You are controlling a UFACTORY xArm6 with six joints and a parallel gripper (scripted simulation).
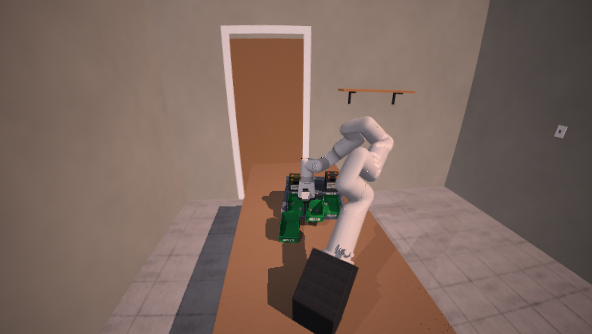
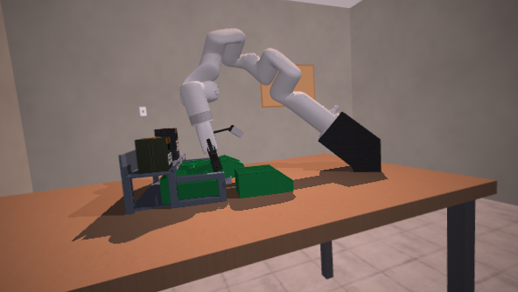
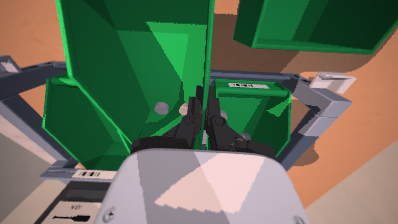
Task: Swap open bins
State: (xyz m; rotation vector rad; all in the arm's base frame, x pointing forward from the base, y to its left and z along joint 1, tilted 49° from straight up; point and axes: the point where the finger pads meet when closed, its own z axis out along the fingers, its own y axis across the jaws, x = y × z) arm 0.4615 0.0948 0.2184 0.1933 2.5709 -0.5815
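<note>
My gripper [image 3: 203, 95] [image 2: 214, 163] [image 1: 305, 200] is shut on the thin left side wall of a green open bin [image 3: 135, 65]. This bin is tilted over the grey shelf [image 3: 320, 100] [image 2: 127, 184], and its open front reaches out past the front lip. Small grey round pieces show inside it near the fingers. A second green bin [image 3: 320, 25] [image 1: 290, 227] [image 2: 262, 180] stands on the table just in front of the shelf, and its inside looks bare. Another green bin [image 3: 250, 115] sits in the shelf right beside the held one.
Two black bins [image 2: 150, 155] [image 1: 331, 176] stand on the shelf's upper board behind the gripper. The arm's black base block [image 1: 322, 295] [image 2: 354, 144] stands on the brown table [image 1: 400, 290] [image 2: 306, 210] in front of the shelf.
</note>
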